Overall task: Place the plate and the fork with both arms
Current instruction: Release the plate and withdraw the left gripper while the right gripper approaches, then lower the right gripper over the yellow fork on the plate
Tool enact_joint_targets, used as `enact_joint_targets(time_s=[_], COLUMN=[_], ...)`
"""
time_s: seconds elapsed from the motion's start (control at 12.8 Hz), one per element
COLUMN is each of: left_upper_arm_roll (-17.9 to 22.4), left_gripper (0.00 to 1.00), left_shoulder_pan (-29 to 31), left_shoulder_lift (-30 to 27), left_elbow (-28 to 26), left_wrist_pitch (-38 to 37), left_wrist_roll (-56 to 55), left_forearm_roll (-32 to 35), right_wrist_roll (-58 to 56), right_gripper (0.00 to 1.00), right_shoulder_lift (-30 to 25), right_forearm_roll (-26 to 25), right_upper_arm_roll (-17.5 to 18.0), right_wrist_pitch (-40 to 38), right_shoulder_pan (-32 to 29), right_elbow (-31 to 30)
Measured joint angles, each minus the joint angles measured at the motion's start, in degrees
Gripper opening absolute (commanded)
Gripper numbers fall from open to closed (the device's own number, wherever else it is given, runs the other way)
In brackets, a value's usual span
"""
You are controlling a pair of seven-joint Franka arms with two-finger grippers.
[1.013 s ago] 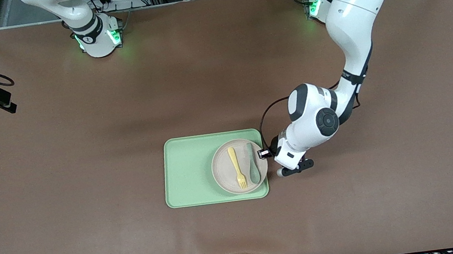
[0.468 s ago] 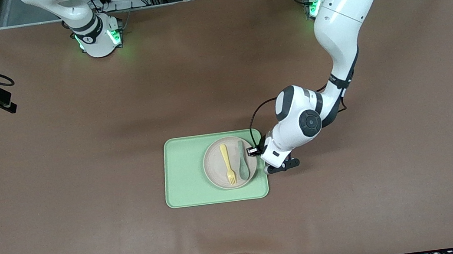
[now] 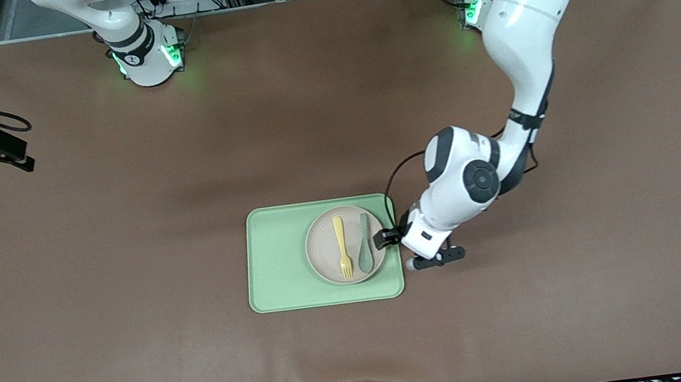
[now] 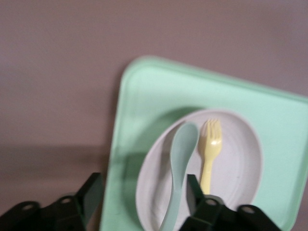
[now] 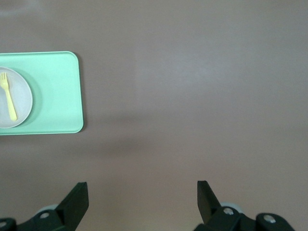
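Observation:
The cream-pink plate (image 3: 324,250) lies flat on the light-green tray (image 3: 277,258), toward the left arm's end of it. On the plate rests the yellow fork (image 3: 342,247), tines toward the front camera. My left gripper (image 3: 389,237) hangs low over the plate's rim at that end. In the left wrist view it (image 4: 142,197) is open: one finger stands over the tray's edge (image 4: 144,96), the other over the plate (image 4: 240,159) near the fork (image 4: 209,149), gripping nothing. My right gripper (image 5: 142,197) is open, high over bare table at the right arm's end.
A grey-green spoon (image 3: 365,250) lies on the plate beside the fork, toward the left arm's end. The half of the tray toward the right arm's end is bare. Brown table mat (image 3: 124,246) surrounds the tray. The right wrist view shows the tray (image 5: 57,96) far off.
The left gripper slid the plate fully onto the tray toward the right arm's end, then opened and let go. Its hand has drawn back slightly. The right hand shifted a little.

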Motion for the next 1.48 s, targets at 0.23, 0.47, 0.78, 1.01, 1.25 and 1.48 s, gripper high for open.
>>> enact_joint_targets(time_s=[0.23,0.47,0.78,1.01,1.25,1.48], left_upper_arm_roll=[3.0,3.4,3.9,4.8,4.9,4.9], left_gripper=[1.00,1.00,1.00,1.00,1.00,1.00], left_shoulder_pan=[3.4,9.6,14.6,16.2,19.2,19.9], left_shoulder_lift=[-13.7,-26.0,-35.4,-38.3,-38.6,-38.8], left_elbow=[1.0,0.9,0.0,-0.7,-1.5,-1.5], left_wrist_pitch=[-18.5,-34.2,-47.0,-49.6,-49.7,-49.7], left_wrist_roll=[0.0,2.0,6.2,6.3,7.8,8.2], left_forearm_roll=[8.7,12.6,12.7,12.9,12.9,12.9], right_wrist_roll=[0.1,0.3,0.3,0.6,0.5,0.1], right_gripper=[1.00,1.00,1.00,1.00,1.00,1.00], right_shoulder_lift=[4.6,10.6,19.2,24.7,29.2,32.3], right_forearm_roll=[0.0,0.0,0.0,0.0,0.0,0.0], right_upper_arm_roll=[0.1,0.1,0.1,0.1,0.1,0.9], right_wrist_pitch=[4.7,7.9,15.1,20.1,31.0,35.8], right_shoulder_pan=[5.0,10.2,15.6,17.7,18.6,21.4], right_elbow=[-0.4,-0.6,-0.5,-0.4,-0.4,0.2])
